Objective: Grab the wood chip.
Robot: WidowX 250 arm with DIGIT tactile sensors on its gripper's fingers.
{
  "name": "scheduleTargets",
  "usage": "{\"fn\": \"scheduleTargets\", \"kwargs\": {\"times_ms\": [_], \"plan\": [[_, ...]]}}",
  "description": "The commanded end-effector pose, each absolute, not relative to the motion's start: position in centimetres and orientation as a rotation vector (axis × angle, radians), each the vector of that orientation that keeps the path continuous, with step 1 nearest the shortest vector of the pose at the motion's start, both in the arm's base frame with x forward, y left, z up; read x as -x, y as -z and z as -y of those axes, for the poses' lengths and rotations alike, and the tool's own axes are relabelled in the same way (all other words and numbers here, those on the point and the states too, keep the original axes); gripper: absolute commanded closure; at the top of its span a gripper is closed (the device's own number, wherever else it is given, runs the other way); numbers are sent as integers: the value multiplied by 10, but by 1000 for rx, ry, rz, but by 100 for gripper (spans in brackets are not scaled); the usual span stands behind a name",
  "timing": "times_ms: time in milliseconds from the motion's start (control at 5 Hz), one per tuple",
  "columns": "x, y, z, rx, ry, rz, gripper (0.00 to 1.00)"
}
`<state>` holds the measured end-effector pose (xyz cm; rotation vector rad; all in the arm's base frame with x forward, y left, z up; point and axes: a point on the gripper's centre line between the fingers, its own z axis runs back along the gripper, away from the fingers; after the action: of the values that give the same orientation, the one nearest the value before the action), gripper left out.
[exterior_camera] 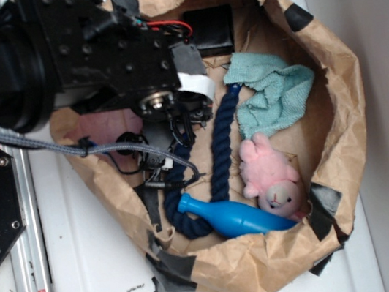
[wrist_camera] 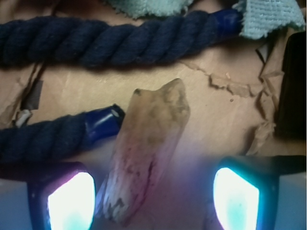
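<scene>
Wrist view shows the gripper spread wide, its fingers astride the wood chip lying on brown paper near the blue rope; approach step; next, descend and close.

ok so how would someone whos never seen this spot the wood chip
Look in the brown paper nest, under the black arm. In the wrist view, the wood chip lies on the paper between the open gripper fingers, below the dark blue rope. It is the only flat, pale, jagged, grainy sliver.
</scene>
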<state>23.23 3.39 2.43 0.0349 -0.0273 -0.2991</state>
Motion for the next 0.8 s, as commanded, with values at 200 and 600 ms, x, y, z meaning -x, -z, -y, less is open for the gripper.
{"fn": "scheduleTargets", "kwargs": {"times_ms": [200, 600], "plan": [[-232, -14, -35, -50, 261, 77, 100], [-231, -16, -37, -64, 248, 65, 100]]}}
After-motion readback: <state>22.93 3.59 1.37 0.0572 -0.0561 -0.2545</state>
